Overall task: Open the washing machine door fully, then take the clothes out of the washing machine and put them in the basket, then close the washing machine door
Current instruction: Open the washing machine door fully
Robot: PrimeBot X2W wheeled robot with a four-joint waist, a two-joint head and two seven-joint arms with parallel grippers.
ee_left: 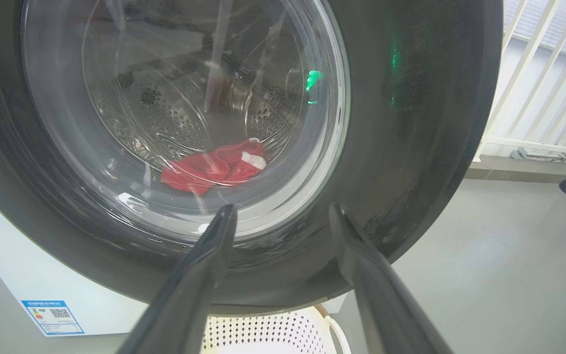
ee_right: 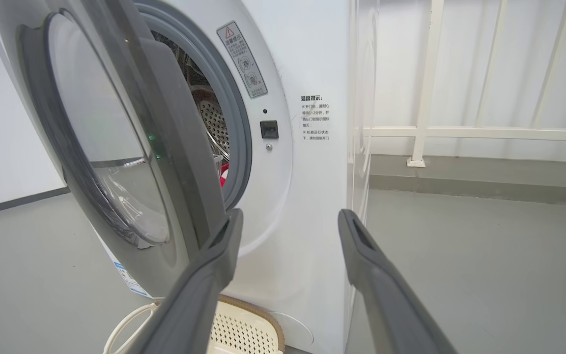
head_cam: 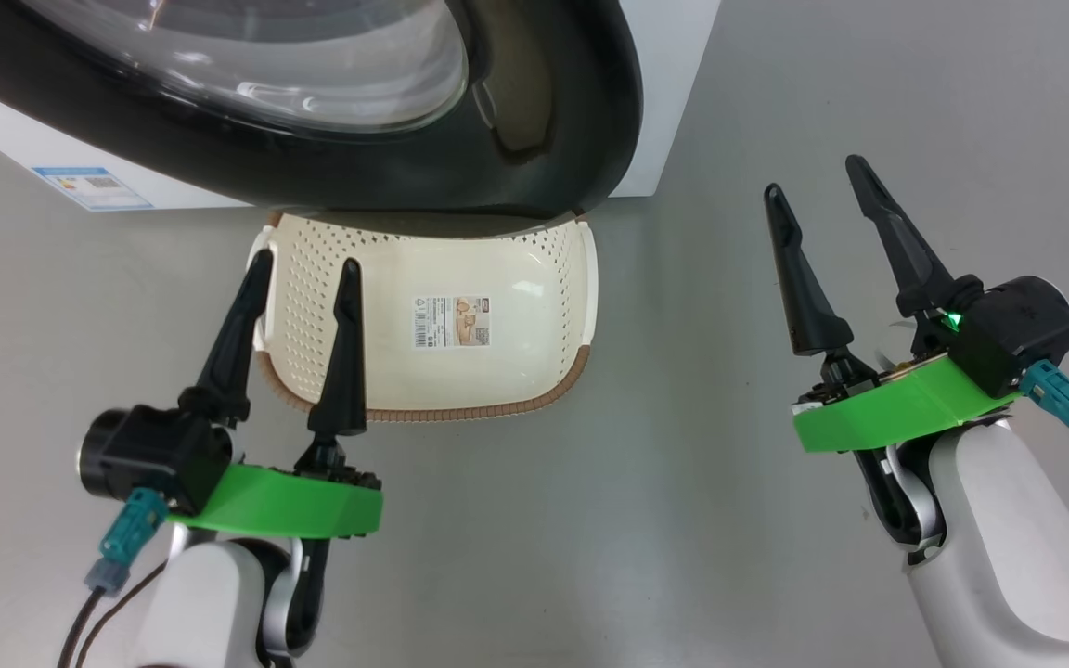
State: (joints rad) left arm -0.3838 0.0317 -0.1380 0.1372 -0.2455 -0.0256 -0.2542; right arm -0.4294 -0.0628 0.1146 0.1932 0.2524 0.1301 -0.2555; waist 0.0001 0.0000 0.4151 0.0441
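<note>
Door ajar, clothes not pulled out yet

The door (head_cam: pixel 544 111) is seen swung partway off the washer (head_cam: pixel 674 93), and the red clothes (ee_left: pixel 214 169) are lying low in its drum. The basket (head_cam: pixel 460 415) is parked on the floor right in front of the washer. The left gripper (head_cam: pixel 304 260) and right gripper (head_cam: pixel 814 176) are held out front, fingers spread, nothing pinched.

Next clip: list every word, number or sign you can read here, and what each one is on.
"温馨提示:" heads a printed notice on the washing machine front; the lines beneath are too small to read surely.
Warning sticker above the notice: red triangle sign, print too small.
Blue label low on the machine: QR code, text blurred.
Paper label on the bottom of the basket: barcode, print too small.
</note>
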